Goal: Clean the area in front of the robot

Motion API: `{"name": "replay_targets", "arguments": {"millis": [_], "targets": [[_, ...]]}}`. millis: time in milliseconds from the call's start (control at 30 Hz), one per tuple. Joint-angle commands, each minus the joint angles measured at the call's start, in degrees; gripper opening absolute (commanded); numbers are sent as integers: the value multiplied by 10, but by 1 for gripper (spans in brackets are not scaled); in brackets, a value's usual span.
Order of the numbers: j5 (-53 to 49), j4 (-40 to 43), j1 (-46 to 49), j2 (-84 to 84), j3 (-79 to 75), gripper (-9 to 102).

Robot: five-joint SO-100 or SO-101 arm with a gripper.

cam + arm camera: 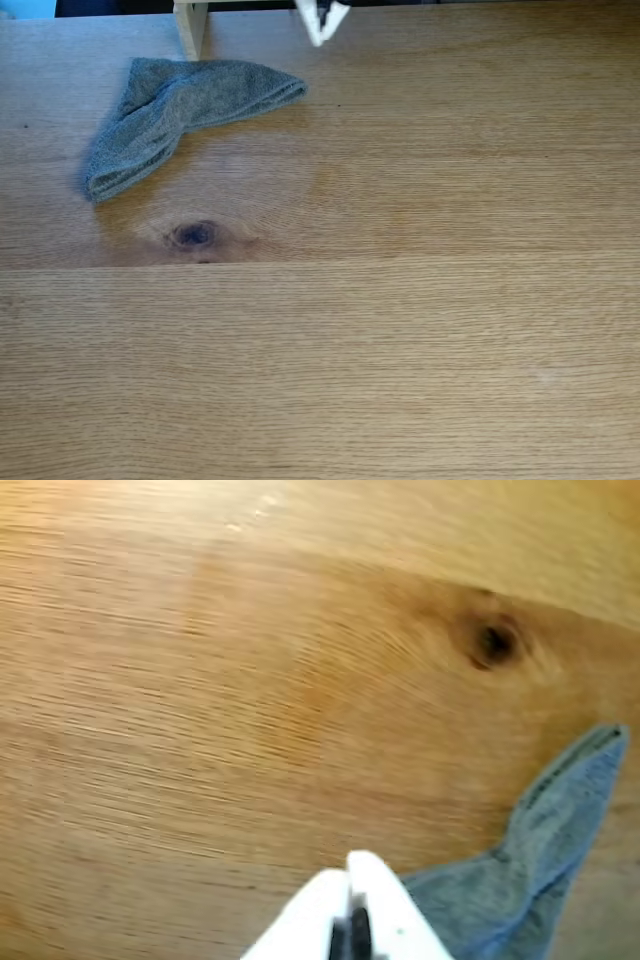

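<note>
Bare oak-grain tabletop fills the near part of the fixed view, its dark knot left of centre. Farther back on the left lies a crumpled grey cloth, near a pale wooden post. At the far edge, the white gripper hangs, tips together; the wrist view shows its fingers closed on nothing beside the cloth.

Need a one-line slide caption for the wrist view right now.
White gripper above the oak tabletop, grey cloth at lower right, dark knot beyond.
</note>
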Motion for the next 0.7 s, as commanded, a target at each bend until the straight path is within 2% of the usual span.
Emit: {"name": "replay_targets", "arguments": {"millis": [0,167,300,400,533,667], "targets": [[32,-2,-18,50,-4,0],[58,-26,21,90,-5,0],[20,-36,142,55,-4,0],[-28,-42,263,-33,-4,21],[-97,-125,398,-163,-4,29],[-154,-227,485,-269,-4,46]]}}
